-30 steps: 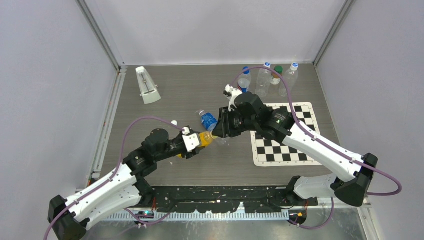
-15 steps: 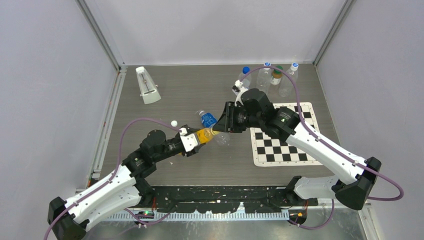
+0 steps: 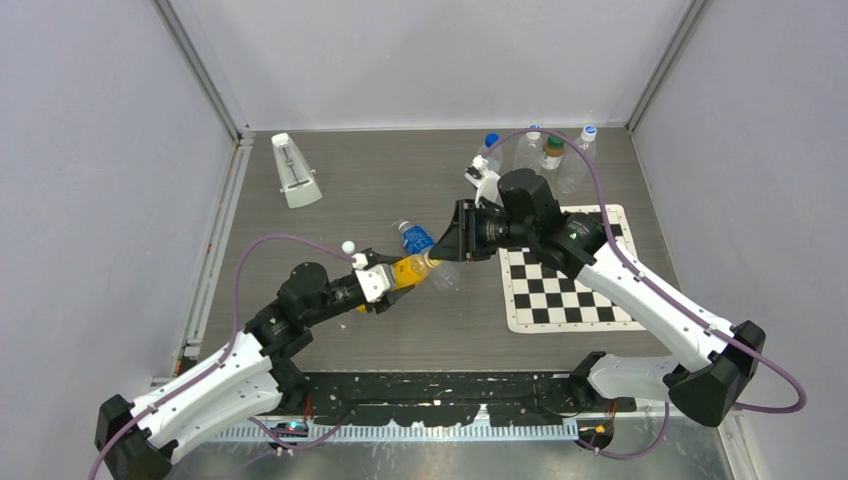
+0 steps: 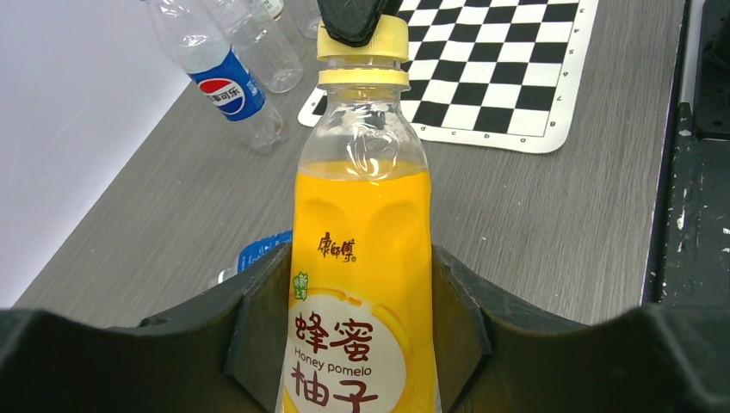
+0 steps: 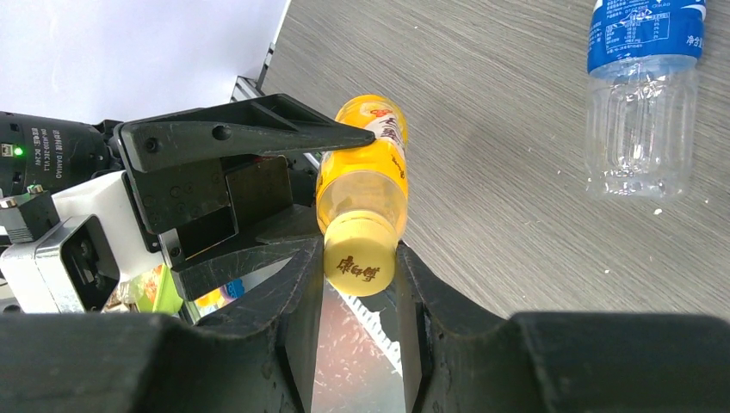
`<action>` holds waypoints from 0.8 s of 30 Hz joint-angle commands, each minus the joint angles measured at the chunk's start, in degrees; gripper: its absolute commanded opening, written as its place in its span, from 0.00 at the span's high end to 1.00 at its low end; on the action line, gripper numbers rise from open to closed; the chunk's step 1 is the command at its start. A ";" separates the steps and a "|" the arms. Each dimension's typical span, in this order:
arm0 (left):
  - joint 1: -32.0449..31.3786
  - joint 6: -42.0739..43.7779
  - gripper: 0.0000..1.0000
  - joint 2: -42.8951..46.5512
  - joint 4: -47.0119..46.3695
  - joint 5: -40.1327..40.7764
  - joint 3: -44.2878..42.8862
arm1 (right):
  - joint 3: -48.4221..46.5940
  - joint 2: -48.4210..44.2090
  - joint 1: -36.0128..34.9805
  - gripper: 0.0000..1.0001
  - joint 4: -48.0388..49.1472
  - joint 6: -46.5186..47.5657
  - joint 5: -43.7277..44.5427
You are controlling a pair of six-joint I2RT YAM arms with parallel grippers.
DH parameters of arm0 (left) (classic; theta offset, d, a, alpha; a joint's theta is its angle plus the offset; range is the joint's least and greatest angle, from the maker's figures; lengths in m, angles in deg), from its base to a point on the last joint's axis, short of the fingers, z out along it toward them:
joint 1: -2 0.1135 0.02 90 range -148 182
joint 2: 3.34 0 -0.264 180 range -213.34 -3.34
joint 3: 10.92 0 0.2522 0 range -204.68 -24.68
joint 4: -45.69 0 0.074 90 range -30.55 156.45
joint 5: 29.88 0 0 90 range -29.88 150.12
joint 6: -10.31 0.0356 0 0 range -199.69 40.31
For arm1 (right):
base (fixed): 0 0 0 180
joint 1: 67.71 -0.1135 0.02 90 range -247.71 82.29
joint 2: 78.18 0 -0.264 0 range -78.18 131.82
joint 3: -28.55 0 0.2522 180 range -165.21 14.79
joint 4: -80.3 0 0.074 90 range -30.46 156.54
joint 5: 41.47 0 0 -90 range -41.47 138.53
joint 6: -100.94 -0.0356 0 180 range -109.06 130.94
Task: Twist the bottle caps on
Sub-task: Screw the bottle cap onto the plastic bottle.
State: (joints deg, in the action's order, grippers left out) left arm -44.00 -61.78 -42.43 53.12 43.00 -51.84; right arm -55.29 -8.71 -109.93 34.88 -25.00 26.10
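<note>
My left gripper (image 3: 398, 276) (image 4: 361, 288) is shut on the body of a yellow honey pomelo bottle (image 3: 412, 270) (image 4: 361, 258) and holds it tilted above the table. The yellow cap (image 4: 362, 41) (image 5: 360, 265) sits on the bottle's neck. My right gripper (image 3: 438, 258) (image 5: 360, 258) is shut on this cap, one finger on each side. A small white cap (image 3: 348, 246) lies on the table by the left arm. A loose blue cap is not in view.
A clear blue-labelled bottle (image 3: 415, 240) (image 5: 641, 95) lies on the table just behind the held bottle. A checkered mat (image 3: 570, 270) lies at the right. Several bottles (image 3: 530, 150), one with a dark green cap (image 3: 553, 140), stand at the back. A white metronome (image 3: 296, 170) stands back left.
My right wrist has turned about the yellow cap while gripping it, and the right forearm has swung back. The left gripper and bottle have barely shifted.
</note>
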 commanded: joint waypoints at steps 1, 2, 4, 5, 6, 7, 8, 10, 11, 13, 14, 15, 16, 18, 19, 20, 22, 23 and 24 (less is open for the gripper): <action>-0.50 -0.96 1.00 0.06 -8.15 -4.28 -1.13 | -0.73 0.29 -0.33 0.97 3.97 0.83 -1.78; -0.50 -0.95 1.00 0.00 -7.84 -3.98 -1.21 | -0.92 0.21 -0.28 0.94 3.93 1.11 -1.42; -0.50 -0.86 1.00 -0.23 -7.15 -3.32 -1.39 | -1.57 -0.40 -0.28 0.82 3.58 2.17 -0.51; -0.50 -0.86 1.00 -0.31 -6.77 -2.89 -1.48 | -1.97 -0.57 -0.25 0.71 3.42 3.26 -0.20; -0.50 -0.86 1.00 -0.33 -6.50 -2.43 -1.57 | -2.24 -0.92 -0.24 0.66 2.94 3.83 0.54; -0.50 -0.94 1.00 -0.38 -6.24 -1.83 -1.70 | -2.75 -1.05 -0.24 0.58 2.75 4.91 0.99; -0.50 -1.02 1.00 -0.45 -5.98 -1.43 -1.80 | -3.03 -1.43 -0.24 0.55 2.31 5.35 1.76; -0.50 -1.44 1.00 -0.62 -5.49 -0.66 -2.04 | -3.64 -2.00 -0.23 0.46 1.78 6.91 2.65; -0.50 -1.70 1.00 -0.78 -5.12 -0.10 -2.21 | -4.07 -2.25 -0.23 0.41 1.65 7.99 2.96; -0.50 -2.02 1.00 -1.23 -4.17 0.89 -2.67 | -4.58 -3.14 -0.23 0.32 1.10 10.51 3.69; -0.52 -2.27 1.00 -1.39 -3.72 1.21 -2.98 | -4.73 -3.80 -0.19 0.30 0.80 11.54 3.99; -0.51 -2.70 1.00 -1.50 -3.31 1.49 -3.22 | -5.11 -4.16 -0.22 0.26 0.58 13.78 4.51; -0.50 -3.03 1.00 -1.66 -2.93 1.66 -3.53 | -5.31 -4.94 -0.23 0.24 -0.15 15.19 4.77; -0.50 -3.81 1.00 -2.01 -2.01 2.08 -4.08 | -6.13 -6.33 -0.19 0.20 -1.80 20.41 6.13; -0.52 -4.23 1.00 -2.22 -1.68 2.24 -4.32 | -6.51 -6.83 -0.21 0.19 -2.30 24.85 6.54; -0.50 -4.59 1.00 -2.36 -1.33 2.22 -4.52 | -6.62 -7.93 -0.23 0.18 -3.31 29.77 6.45; -0.50 -5.33 1.00 -2.69 -0.89 1.61 -4.90 | -6.31 -9.65 -0.22 0.18 -4.53 36.48 6.16; -0.43 -5.61 1.00 -2.86 -0.64 0.98 -5.16 | -5.73 -10.66 -0.18 0.18 -4.93 39.02 5.45; -0.44 -5.87 1.00 -3.03 -0.32 0.01 -5.45 | -5.05 -11.11 -0.22 0.19 -5.86 43.53 4.93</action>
State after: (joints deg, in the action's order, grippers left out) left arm -44.39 -65.63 -45.07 53.36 44.33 -54.03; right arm -59.10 -16.21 -109.97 31.60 0.53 31.19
